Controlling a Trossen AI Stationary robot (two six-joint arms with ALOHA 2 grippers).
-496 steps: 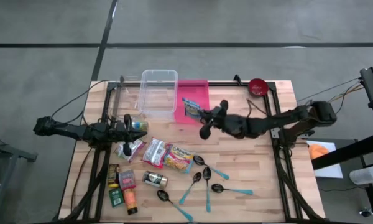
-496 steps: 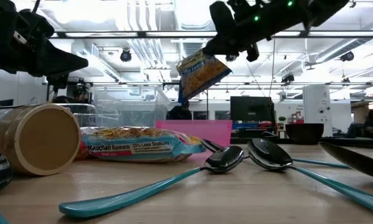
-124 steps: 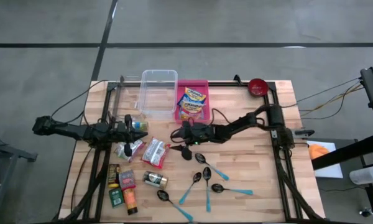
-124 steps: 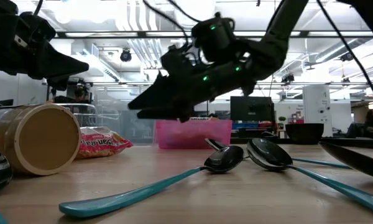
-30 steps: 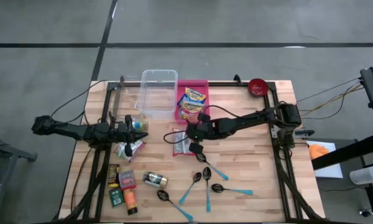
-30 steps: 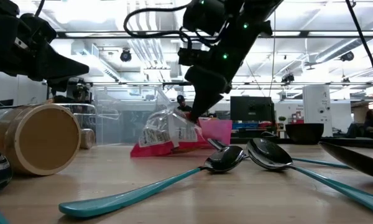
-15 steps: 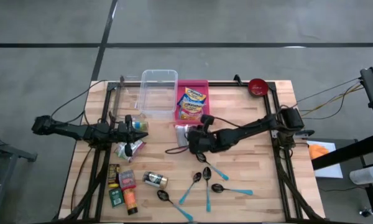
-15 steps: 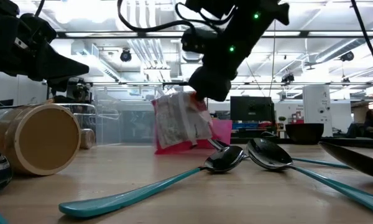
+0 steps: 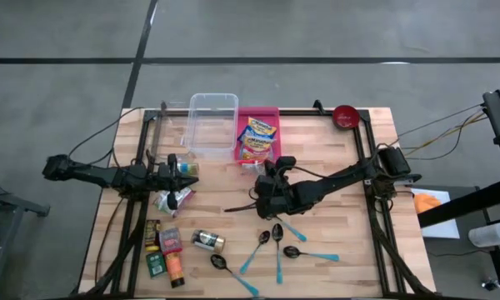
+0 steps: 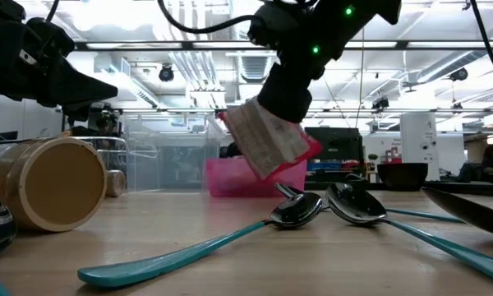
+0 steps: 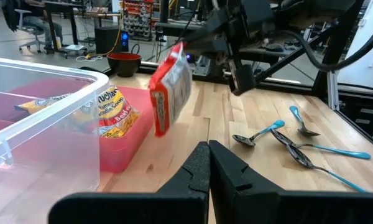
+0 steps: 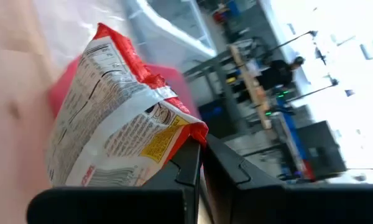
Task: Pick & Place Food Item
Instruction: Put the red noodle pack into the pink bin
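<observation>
Your right gripper [image 10: 267, 111] is clamped on the red-and-white ramen packet [image 10: 267, 148], hanging clear of the table just short of the pink plastic tray [image 9: 271, 112]. You're mid-carry; next, move over the tray and release. The left gripper [image 11: 208, 158] waits closed.

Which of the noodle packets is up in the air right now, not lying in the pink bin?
The red and white noodle packet, pinched shut in the right gripper above the wooden table. The other two yellow packets lie inside the pink bin.
</observation>
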